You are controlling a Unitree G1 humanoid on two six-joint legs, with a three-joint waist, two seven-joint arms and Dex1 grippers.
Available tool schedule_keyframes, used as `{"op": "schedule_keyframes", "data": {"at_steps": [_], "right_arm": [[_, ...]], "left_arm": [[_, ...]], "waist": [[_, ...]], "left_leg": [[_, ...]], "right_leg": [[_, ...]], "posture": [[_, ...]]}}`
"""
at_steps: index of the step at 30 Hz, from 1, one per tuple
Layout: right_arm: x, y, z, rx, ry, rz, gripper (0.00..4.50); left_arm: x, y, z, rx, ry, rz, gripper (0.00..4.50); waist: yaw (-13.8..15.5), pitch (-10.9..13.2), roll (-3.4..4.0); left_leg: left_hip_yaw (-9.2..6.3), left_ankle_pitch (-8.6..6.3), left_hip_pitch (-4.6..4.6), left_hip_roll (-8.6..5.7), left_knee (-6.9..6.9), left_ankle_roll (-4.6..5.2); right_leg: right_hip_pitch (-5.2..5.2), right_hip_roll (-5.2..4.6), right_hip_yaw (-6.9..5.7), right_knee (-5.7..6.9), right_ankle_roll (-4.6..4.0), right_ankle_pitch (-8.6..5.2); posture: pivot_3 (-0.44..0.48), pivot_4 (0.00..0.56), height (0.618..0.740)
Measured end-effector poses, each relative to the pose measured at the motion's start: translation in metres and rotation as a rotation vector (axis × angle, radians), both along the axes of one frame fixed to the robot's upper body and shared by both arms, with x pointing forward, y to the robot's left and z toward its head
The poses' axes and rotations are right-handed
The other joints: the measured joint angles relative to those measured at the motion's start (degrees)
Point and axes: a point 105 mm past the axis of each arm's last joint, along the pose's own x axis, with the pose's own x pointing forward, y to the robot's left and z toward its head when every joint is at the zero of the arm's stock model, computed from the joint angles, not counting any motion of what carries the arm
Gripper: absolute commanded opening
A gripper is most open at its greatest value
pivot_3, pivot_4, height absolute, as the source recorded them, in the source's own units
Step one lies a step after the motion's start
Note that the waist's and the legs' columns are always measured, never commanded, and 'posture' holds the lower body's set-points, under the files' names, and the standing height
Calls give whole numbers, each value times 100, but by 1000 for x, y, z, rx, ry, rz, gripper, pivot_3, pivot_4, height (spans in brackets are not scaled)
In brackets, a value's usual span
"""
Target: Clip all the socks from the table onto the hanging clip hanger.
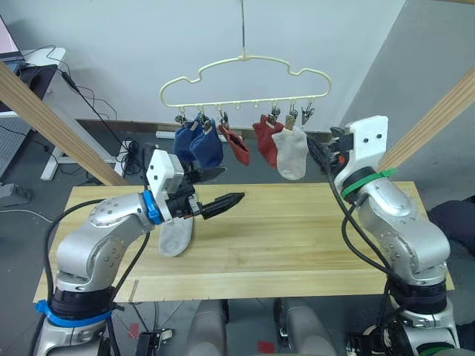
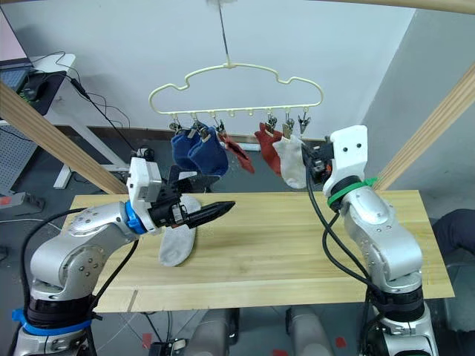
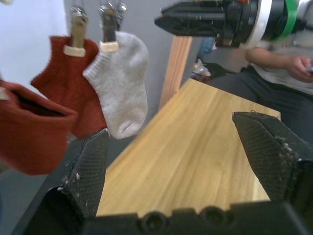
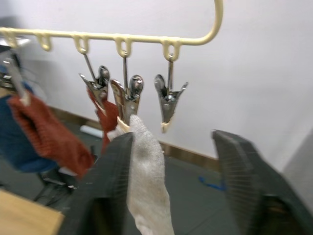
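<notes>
The pale-yellow clip hanger (image 1: pixel 245 78) hangs above the table's far edge. Clipped to it are two blue socks (image 1: pixel 197 144), two rust red socks (image 1: pixel 266 139) and a light grey sock (image 1: pixel 291 153). Another light grey sock (image 1: pixel 176 236) lies on the table (image 1: pixel 297 237) at the left. My left gripper (image 1: pixel 223 187) hovers open well above the table, pointing right, its fingers past that sock, holding nothing. My right gripper (image 4: pixel 173 139) is open at the hanger's right end, beside the hanging grey sock (image 4: pixel 146 171) and below a bare clip (image 4: pixel 167 100).
Slanted wooden poles (image 1: pixel 52 119) (image 1: pixel 438 119) of the frame flank the table on both sides. A desk with cables (image 1: pixel 44 67) stands at the back left. A seated person (image 3: pixel 286 63) is beyond the table's right end.
</notes>
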Motion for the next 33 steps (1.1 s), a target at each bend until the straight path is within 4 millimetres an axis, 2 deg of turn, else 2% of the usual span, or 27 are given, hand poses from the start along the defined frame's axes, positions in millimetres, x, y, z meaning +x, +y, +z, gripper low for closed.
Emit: {"op": "schedule_keyframes", "data": {"at_steps": [4,12,16,20,33], "right_arm": [[7,4,-5,3,-17,-62,2498],[20,6,-11,42,-28,-149,2498],[22,10,-6,64,-54,-155,1619],[23,12,0,74,-79,-159,1619],[30,20,-2,94,-61,-150,1619]], "left_arm": [[-1,-2,2,-4,-16,17,4500],[-17,-12,22,-53,-85,-47,4500],[-15,-11,23,-55,-88,-34,4500],[-15,-11,24,-56,-101,-29,4500],[-12,-10,23,-54,-105,-9,4500]], "waist": [[4,0,0],[21,0,0],[20,0,0],[27,0,0],[27,0,0]], "left_leg": [[-1,0,0,0,-1,0],[-1,1,0,0,0,-1],[0,1,2,0,1,-1],[-2,1,2,0,1,-1],[-2,2,6,0,5,-2]], "right_leg": [[0,0,-1,0,0,0],[0,-1,-2,4,0,0],[-1,-1,-1,10,0,0],[-1,-1,-3,12,0,0],[-2,-1,-1,27,-1,0]], "posture": [[82,285,740],[105,282,740],[105,281,740],[105,281,740],[115,283,740]]}}
